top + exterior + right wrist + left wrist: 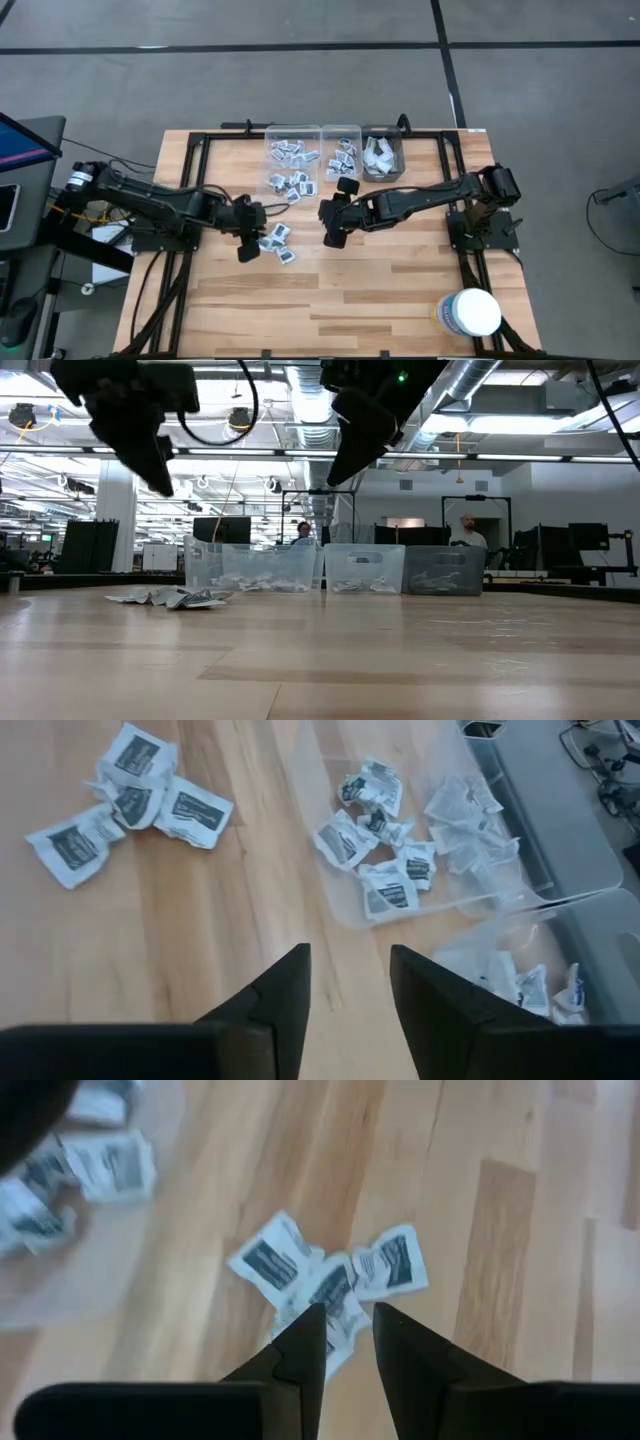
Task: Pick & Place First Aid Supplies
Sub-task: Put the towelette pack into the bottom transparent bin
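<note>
A big white tub (471,312) stands at the near right corner of the wooden counter (380,290), well apart from everything else. Farther in, a small cluster of square packets (277,240) lies loose on the wood, left of centre. The left claw (249,247) hangs just beside that cluster, above the counter; its wrist view shows the two dark fingers (305,1345) parted a narrow way with nothing between them, and four crumpled packets (330,1275) on the wood right ahead of the tips. The right claw (331,238) hovers near the middle of the counter, also raised (the low view shows both arms clear of the wood). Its fingers (280,995) stand moderately apart and hold nothing. Beyond it, along the far edge, two clear bins and, at the right, a dark grey one sit side by side: the left bin (292,158) and middle bin (341,155) hold more printed packets, while the right bin (383,155) holds paler white wrappers.
</note>
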### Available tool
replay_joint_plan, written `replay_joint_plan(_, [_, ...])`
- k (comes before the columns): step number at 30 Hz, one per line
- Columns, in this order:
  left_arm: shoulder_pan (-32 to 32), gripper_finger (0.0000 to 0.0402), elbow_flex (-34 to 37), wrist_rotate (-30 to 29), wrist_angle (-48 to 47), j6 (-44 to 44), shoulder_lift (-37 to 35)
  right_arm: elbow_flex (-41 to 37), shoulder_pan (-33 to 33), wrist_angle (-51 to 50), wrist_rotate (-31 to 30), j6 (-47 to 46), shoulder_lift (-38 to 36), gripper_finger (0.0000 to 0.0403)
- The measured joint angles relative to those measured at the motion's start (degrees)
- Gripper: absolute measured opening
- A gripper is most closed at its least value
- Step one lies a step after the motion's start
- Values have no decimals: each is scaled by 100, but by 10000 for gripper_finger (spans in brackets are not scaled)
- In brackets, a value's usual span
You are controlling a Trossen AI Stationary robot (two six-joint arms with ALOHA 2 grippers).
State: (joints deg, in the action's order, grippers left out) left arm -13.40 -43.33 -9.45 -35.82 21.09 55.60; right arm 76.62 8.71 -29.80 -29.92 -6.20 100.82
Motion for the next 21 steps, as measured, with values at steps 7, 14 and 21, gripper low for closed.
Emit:
replay_joint_plan(7, [-379, 86, 2, 0, -21, 723, 800, 0, -149, -30, 0, 234, 0, 126])
replay_joint_plan(14, [-418, 86, 2, 7, 5, 1139, 1185, -2, -205, -178, 3, 632, 0, 124])
replay_joint_plan(21, [-418, 86, 2, 13, 118, 1983, 1639, -2, -313, -199, 3, 1147, 0, 124])
